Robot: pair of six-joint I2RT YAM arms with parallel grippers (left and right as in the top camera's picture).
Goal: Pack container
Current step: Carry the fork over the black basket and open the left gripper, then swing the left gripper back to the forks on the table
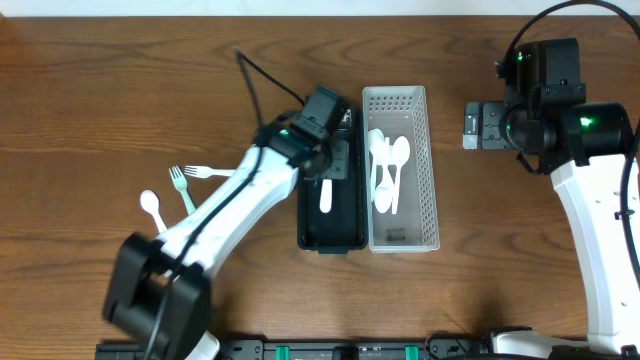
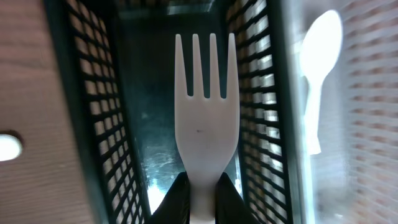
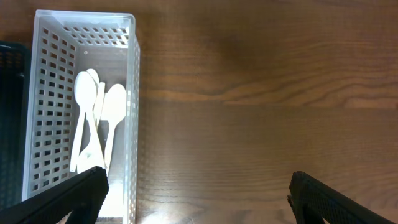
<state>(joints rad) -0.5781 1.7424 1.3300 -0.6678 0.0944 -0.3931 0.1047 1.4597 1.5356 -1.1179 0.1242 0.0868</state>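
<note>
White fork [image 2: 205, 118] pinched in left claw [image 2: 200, 194], tines over black basket [image 2: 93, 124].

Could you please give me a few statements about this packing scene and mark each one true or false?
1. The left end effector grips a white fork at the dark basket. True.
2. The white basket holds forks. False: it holds white spoons.
3. The right end effector is shut on a spoon. False: it is open and holds nothing, over bare table.
4. A loose spoon and two loose forks lie on the table left of the dark basket. True.
</note>
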